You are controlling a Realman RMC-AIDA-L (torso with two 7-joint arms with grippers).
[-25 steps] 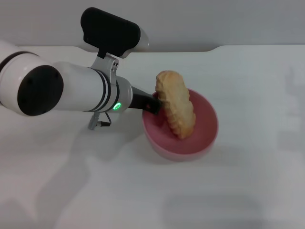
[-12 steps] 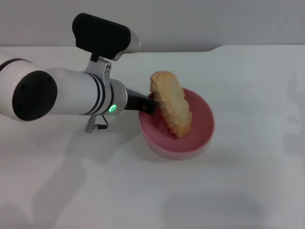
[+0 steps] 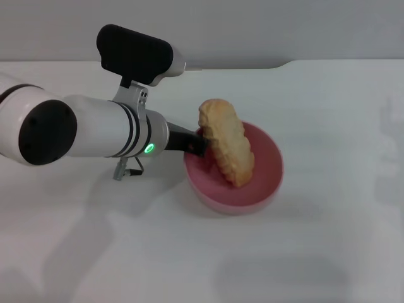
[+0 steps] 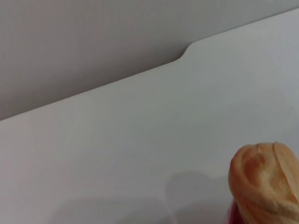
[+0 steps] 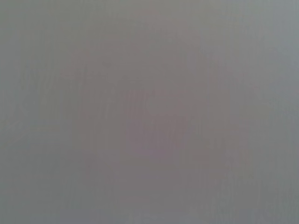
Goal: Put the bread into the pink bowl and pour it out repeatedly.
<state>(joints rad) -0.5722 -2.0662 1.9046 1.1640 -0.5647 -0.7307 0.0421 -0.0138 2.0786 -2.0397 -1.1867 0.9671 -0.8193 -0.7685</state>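
I see a plain white table filling most of my head view, its far edge stepped by a small notch. Behind it stands a bare grey wall. Soft, even light casts faint shadows across the tabletop.

Light: bright, even, diffuse, from overhead | Shadows: soft grey patches on the white table below the left arm | Glare: none | Focus: bread slightly soft in left wrist view | Right wrist view: featureless grey
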